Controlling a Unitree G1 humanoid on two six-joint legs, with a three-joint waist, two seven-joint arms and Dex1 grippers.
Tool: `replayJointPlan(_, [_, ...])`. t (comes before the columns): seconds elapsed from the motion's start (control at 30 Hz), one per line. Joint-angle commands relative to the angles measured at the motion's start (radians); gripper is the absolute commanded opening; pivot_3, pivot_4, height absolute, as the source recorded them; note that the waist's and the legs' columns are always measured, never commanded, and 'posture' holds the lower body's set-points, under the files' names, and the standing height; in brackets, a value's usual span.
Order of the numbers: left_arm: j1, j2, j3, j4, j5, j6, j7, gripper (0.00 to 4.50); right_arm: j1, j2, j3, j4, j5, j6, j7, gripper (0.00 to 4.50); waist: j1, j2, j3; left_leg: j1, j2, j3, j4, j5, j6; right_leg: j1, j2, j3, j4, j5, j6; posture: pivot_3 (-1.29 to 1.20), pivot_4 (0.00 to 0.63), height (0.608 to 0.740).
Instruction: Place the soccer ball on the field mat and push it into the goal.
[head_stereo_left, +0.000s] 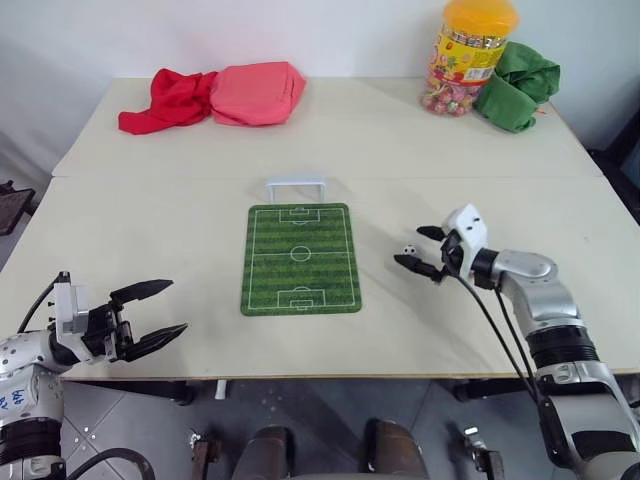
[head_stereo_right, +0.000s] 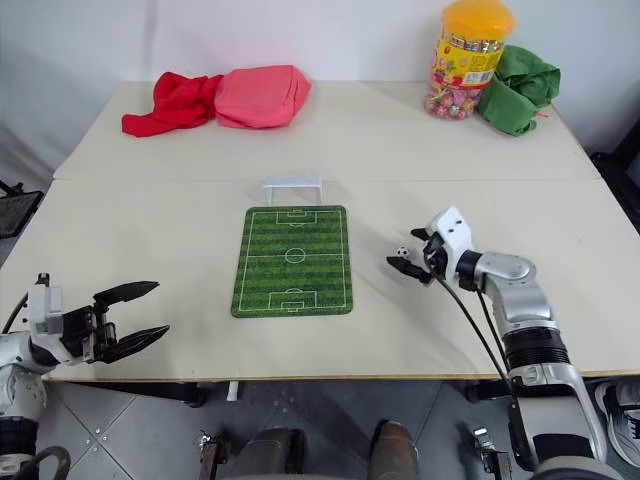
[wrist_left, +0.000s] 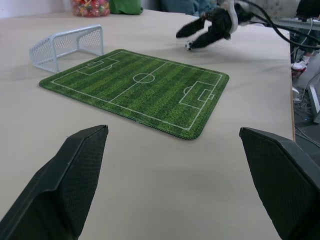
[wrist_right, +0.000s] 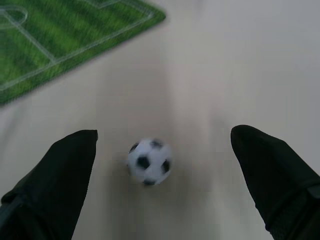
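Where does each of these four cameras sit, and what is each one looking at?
Left and right eye views: on the head, looking down over the table; both arms show.
Left wrist view: on the left arm, facing across the field mat past the goal; its open fingers show.
Right wrist view: on the right arm, facing the soccer ball between open fingers.
Shared: ball, mat, right gripper.

Matt printed field mat; netted plastic goal.

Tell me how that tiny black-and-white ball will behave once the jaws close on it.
The tiny white soccer ball with black patches is round and lies on bare tabletop, so it would probably roll at a touch. It looks smooth, so it may squirt from the right gripper's open jaws.
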Motion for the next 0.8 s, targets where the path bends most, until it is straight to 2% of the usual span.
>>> replayJointPlan(0.03, [0.029,0.0,0.042,-0.047,-0.033,-0.009,0.002,4.5,-0.015,0.002,-0.001,0.031,-0.021,-0.052,0.022,4.49,-0.001,0.0,0.0,0.0,0.0,0.0,0.0,0.0,0.0,0.0,0.0,0.0,0.0,0.0,0.0,0.0,0.15,0.74])
replayJointPlan(0.07, [0.035,0.001,0.045,-0.051,-0.035,-0.009,0.004,4.5,-0.017,0.006,0.005,0.044,-0.028,-0.06,0.025,4.49,-0.001,0.0,0.0,0.0,0.0,0.0,0.0,0.0,0.0,0.0,0.0,0.0,0.0,0.0,0.0,0.0,0.15,0.74])
replayJointPlan(0.17, [0.042,0.001,0.05,-0.054,-0.034,-0.012,0.017,4.5,-0.022,0.017,0.011,0.071,-0.049,-0.093,0.026,3.93,-0.002,0.0,0.0,0.001,0.001,0.0,0.001,0.0,0.0,0.001,0.0,0.0,0.001,0.0,0.0,0.0,0.15,0.74])
replayJointPlan(0.47, [0.023,-0.002,0.053,-0.037,-0.032,-0.007,0.028,4.5,-0.05,0.042,-0.004,0.099,-0.06,-0.115,0.017,0.86,-0.001,0.0,0.0,0.001,0.001,0.0,0.003,0.0,0.0,0.001,0.001,0.001,0.002,0.0,-0.001,0.0,0.15,0.74])
replayJointPlan(0.67, [0.01,0.0,0.03,-0.029,-0.017,0.014,0.036,4.5,-0.064,0.029,-0.021,-0.029,-0.036,-0.043,0.015,0.84,-0.001,0.0,0.0,0.001,0.001,0.0,0.003,0.0,0.0,0.0,0.001,0.001,0.002,0.0,-0.001,0.0,0.15,0.74])
replayJointPlan(0.8, [-0.004,0.013,-0.005,-0.003,0.04,0.038,0.098,4.5,-0.057,0.018,0.024,-0.32,0.019,0.158,0.066,0.84,-0.002,0.001,0.001,0.0,0.002,0.001,0.002,0.0,0.0,-0.001,0.001,0.002,0.003,0.0,-0.001,0.0,0.15,0.74])
